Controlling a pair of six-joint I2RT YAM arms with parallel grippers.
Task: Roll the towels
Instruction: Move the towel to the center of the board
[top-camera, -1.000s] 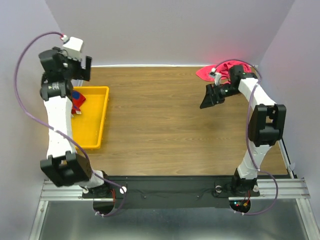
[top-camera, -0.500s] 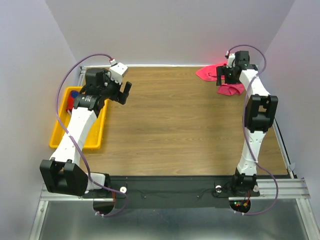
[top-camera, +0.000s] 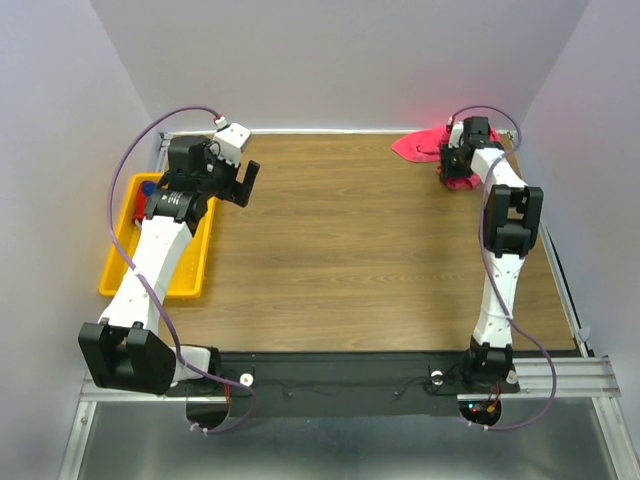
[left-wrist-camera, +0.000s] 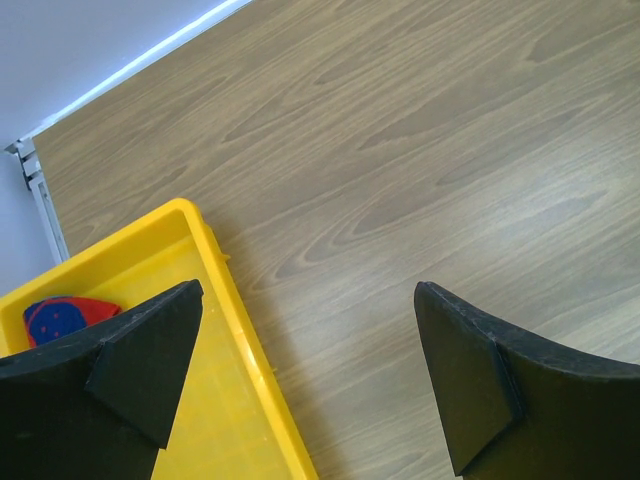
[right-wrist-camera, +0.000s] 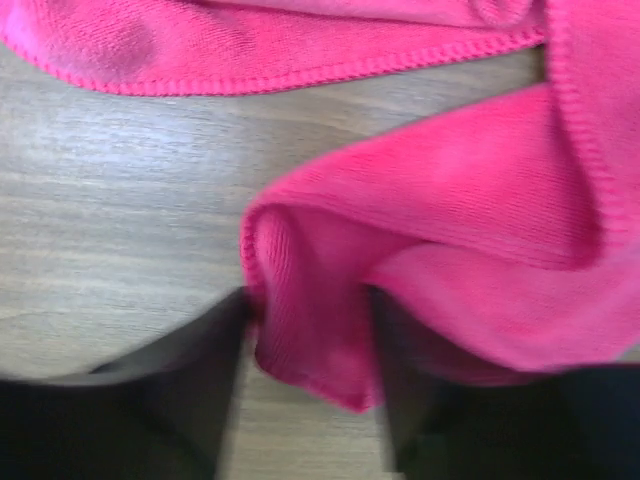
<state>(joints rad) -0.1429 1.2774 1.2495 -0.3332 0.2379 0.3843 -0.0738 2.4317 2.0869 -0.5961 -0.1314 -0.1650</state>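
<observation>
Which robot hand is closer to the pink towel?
Right. The right gripper is on the pink towel in the far corner, fingers either side of a fold. The left gripper hangs over the edge of the yellow tray, across the table.

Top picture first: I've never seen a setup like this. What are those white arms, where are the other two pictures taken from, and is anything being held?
Two robot arms are bolted at the near edge of a wooden table, seen from above. The other pictures come from a camera on each wrist. The left gripper is open and empty, above the table by a yellow tray that holds a patterned towel. The right gripper straddles a fold of the pink towel; a firm grip isn't certain.
</observation>
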